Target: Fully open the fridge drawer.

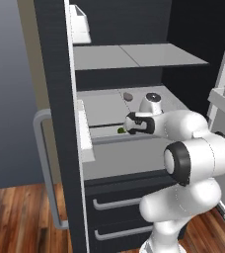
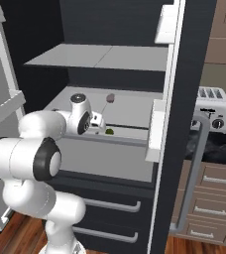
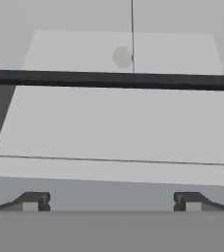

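The fridge drawer is a wide light-grey box under the lower shelf, and its plain front juts out from the fridge. My gripper hovers just over the drawer's front rim and points into the fridge, seen from the other side as the gripper. In the hand view the gripper is open; its fingertips stand wide apart before the drawer's rim with nothing between them. A small green thing lies inside the drawer.
Two dark drawers with grey bar handles sit below. The open left door carries white bins and a bar handle; the other door stands open at right. Flat grey shelves and a small brownish round item lie above. A toaster stands on the counter.
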You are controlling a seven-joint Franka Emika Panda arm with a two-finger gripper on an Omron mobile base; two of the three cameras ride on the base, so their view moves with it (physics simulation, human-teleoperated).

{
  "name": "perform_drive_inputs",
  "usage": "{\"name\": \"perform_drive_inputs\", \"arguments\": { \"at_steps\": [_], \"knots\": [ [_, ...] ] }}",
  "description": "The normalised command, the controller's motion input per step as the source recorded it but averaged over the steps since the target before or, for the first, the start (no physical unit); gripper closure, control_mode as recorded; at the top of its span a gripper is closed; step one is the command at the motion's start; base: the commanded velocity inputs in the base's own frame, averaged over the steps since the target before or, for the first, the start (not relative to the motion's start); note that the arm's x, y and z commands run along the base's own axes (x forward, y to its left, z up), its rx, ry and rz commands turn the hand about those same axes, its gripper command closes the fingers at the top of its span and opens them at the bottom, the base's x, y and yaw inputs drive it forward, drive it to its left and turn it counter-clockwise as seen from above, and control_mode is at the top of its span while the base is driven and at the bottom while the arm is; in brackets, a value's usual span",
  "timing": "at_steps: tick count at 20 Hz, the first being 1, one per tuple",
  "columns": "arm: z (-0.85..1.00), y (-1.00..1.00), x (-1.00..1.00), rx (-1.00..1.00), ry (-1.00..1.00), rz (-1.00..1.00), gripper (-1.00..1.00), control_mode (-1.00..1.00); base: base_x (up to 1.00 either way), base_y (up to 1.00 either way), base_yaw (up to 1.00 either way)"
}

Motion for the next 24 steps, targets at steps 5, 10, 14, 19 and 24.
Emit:
{"name": "perform_drive_inputs", "arguments": {
  "at_steps": [5, 10, 14, 19, 24],
  "knots": [
    [-0.4, -0.02, 0.0, 0.0, 0.0, -0.01, -1.0, -1.0, 0.0, 0.0, 0.0],
    [-0.43, -0.1, 0.0, 0.0, 0.01, -0.02, -1.0, -1.0, 0.0, 0.0, 0.0],
    [-0.49, -0.26, -0.27, 0.0, 0.16, -0.08, -1.0, -1.0, 0.0, 0.0, 0.0],
    [-0.57, -0.44, -0.84, 0.01, 0.29, -0.16, -1.0, -1.0, 0.0, 0.0, 0.0],
    [-0.63, -0.47, -1.0, 0.0, 0.27, -0.15, -1.0, -1.0, 0.0, 0.0, 0.0]
  ]
}}
